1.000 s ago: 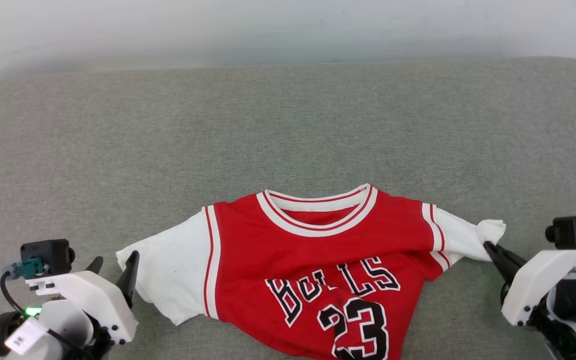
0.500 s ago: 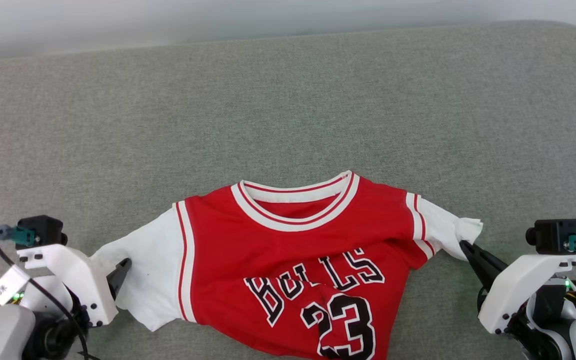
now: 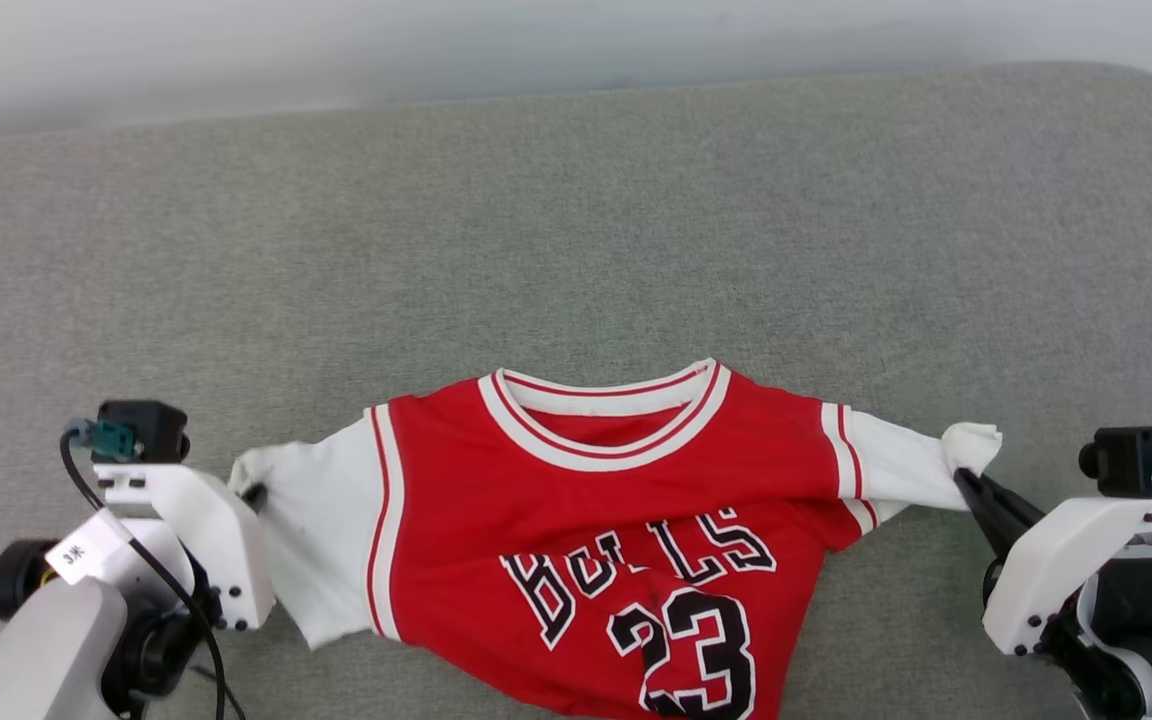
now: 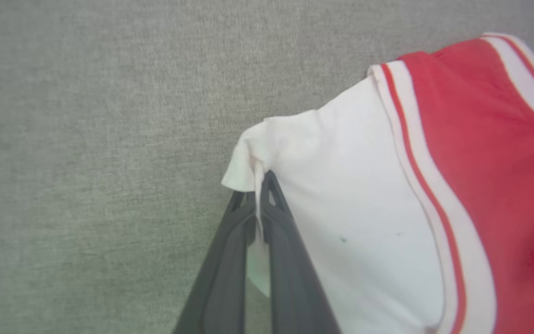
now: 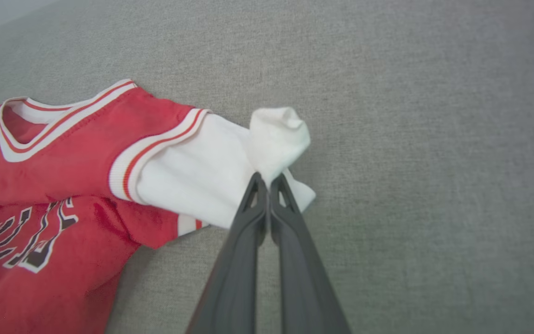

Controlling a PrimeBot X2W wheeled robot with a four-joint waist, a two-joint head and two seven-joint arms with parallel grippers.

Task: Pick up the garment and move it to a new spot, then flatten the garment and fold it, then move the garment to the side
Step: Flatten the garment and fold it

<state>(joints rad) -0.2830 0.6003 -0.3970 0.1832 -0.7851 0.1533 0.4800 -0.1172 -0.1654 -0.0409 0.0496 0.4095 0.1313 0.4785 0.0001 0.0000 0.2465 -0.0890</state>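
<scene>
**On the grey woven surface [image 3: 576,230], both sleeves pinched**

The red jersey shirt of thin fabric, white-sleeved and numbered 23 [image 3: 626,500], lies at the near middle, collar to the far side, front rumpled. The left claw [image 3: 254,492] is clenched on the left sleeve's hem [image 4: 248,162]; a second ago it stood open just beside it. The right claw [image 3: 966,482] grips the right sleeve's bunched end [image 5: 278,134], as before. This looks like the grasp for lifting or stretching. Next, both arms should move evenly, keeping the fabric taut.

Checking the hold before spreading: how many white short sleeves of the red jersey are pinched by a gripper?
2. On the red jersey, the left white sleeve is pinched by the left gripper; the right white sleeve by the right gripper.
</scene>
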